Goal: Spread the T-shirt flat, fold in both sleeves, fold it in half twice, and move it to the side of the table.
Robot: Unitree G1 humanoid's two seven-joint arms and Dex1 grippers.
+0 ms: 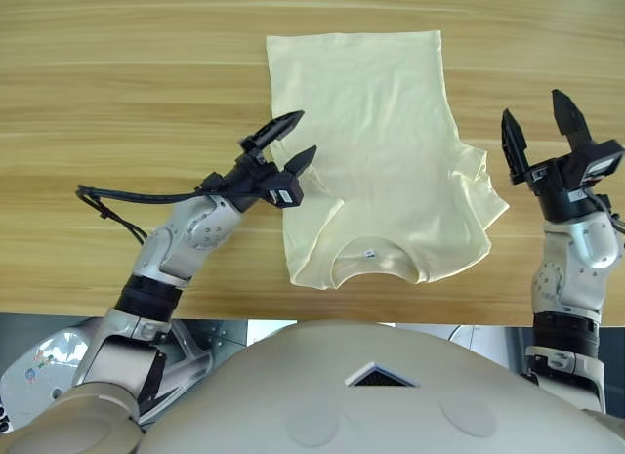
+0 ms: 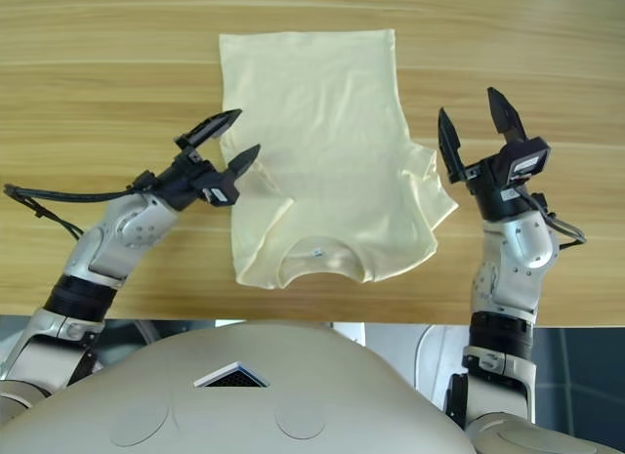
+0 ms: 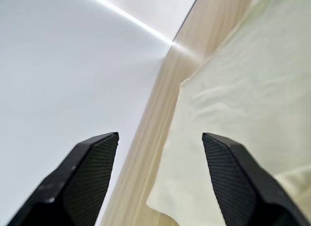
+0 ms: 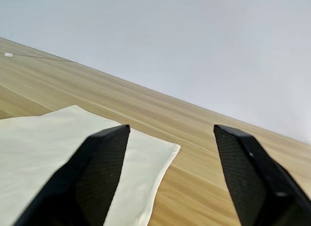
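The left arm [image 1: 190, 234] and right arm [image 1: 576, 254] are chains of rounded silver-grey housings with black ribbed collars at the joints. A black cable [image 1: 127, 194] loops out beside the left one, and a thinner black wire [image 2: 559, 223] runs along the right. The left gripper [image 1: 305, 132] and right gripper [image 1: 533, 104] are black, each a boxy base with a small pale patch and two tapering, pointed fingers [image 3: 92, 177] with finely dotted inner faces.
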